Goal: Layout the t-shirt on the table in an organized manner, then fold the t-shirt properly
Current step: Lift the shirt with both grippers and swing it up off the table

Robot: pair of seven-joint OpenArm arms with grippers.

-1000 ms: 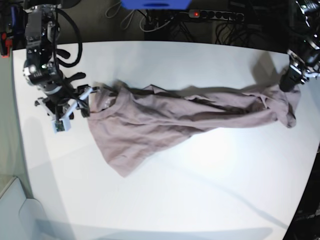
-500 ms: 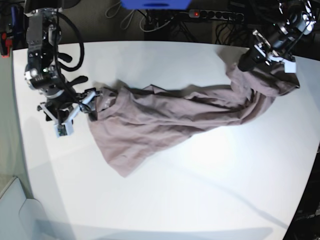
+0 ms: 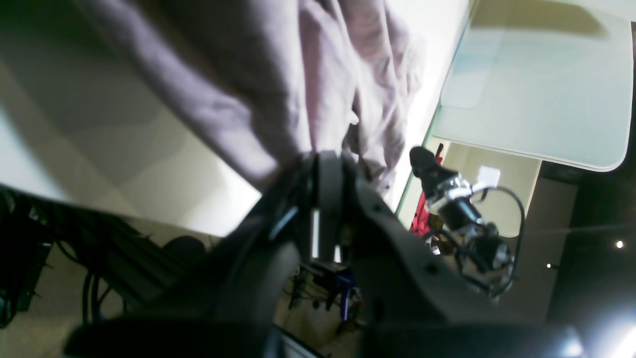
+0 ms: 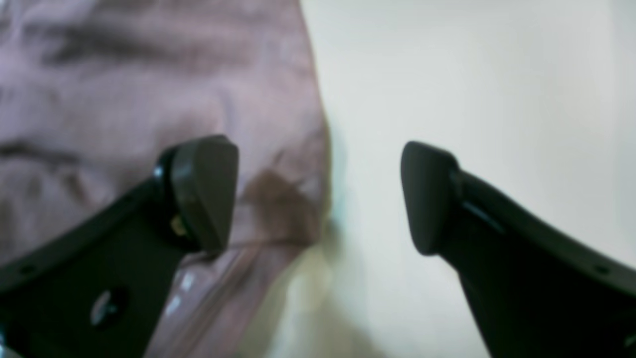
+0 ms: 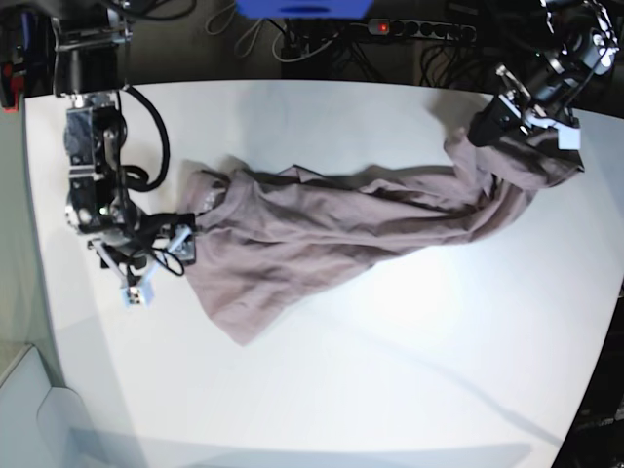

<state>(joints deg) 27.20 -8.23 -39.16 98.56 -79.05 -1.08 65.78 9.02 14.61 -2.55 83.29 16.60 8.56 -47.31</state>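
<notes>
Left gripper (image 5: pixel 485 125) is clamped on the shirt (image 5: pixel 322 229), lifting one end off the table (image 5: pixel 390 370); right gripper (image 4: pixel 318 194) gapes wide beside the other edge. Advice: regrip that edge squarely, then draw both ends apart to flatten the twisted cloth.

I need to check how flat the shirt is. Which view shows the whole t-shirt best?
The base view: the whole t-shirt lies stretched and bunched across the table. Both wrist views show only part of the cloth.
</notes>
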